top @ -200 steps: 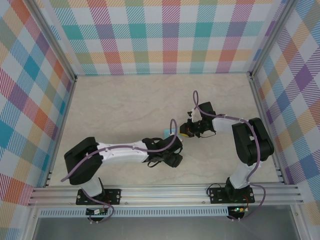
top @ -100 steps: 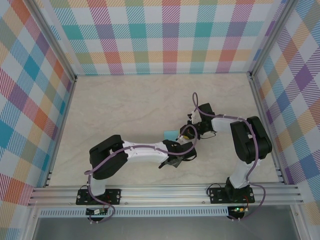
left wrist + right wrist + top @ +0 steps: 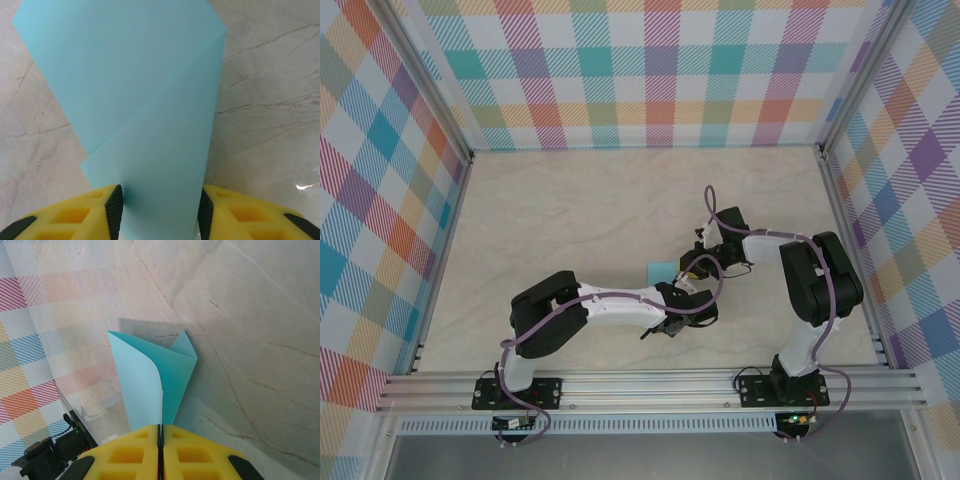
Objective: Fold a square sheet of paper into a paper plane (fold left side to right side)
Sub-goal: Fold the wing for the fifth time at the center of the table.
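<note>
- One square sheet of paper [image 3: 662,270], plain light turquoise, sits near the middle of the counter [image 3: 570,210], a little toward the near edge, between the two wrists.
- From the right wrist it [image 3: 150,375] shows doubled over. A paler curled flap is on the left, a darker folded panel on the right, and a small point rises at the top. Its shadow falls on the marbled surface behind.
- Its near end runs into the right end effector [image 3: 160,427], whose yellow fingers meet tightly, pinching the paper.
- From the left wrist, a diagonal crease crosses the sheet [image 3: 150,125], and a strip of it runs down between the black pads [image 3: 114,210].
- Left end effector [image 3: 159,200]: jaws part-way apart, with the paper filling the gap. I cannot tell whether the pads touch its edges.
- Multicoloured plaid walls [image 3: 660,70] enclose the counter on three sides.
</note>
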You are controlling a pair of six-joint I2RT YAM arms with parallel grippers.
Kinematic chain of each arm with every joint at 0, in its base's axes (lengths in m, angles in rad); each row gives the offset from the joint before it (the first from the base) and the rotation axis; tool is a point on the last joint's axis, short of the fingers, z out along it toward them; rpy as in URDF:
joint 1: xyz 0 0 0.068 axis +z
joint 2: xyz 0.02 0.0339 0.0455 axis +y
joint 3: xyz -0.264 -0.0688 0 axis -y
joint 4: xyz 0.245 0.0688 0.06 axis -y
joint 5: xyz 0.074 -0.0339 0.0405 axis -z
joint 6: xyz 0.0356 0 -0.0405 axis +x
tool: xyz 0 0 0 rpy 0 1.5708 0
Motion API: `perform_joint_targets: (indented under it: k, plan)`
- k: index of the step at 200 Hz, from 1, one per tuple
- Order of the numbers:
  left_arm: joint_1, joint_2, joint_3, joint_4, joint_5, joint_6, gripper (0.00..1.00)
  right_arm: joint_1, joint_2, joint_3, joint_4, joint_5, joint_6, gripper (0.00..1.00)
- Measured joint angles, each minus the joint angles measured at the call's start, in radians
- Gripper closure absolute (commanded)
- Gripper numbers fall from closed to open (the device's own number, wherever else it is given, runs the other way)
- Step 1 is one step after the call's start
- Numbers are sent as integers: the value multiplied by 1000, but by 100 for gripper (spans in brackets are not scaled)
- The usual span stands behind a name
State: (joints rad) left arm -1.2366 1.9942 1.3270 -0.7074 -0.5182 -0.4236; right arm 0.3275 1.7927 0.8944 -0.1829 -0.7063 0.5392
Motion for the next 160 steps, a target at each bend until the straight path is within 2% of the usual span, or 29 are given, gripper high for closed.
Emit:
perform_joint_targets:
  k: [37,160]
  plan:
    - [0,8,5,-1,0,0,58,0,12,9,-3,1,0,91]
    - [-24,8,7,1,0,12,78,0,15,11,-6,7,0,91]
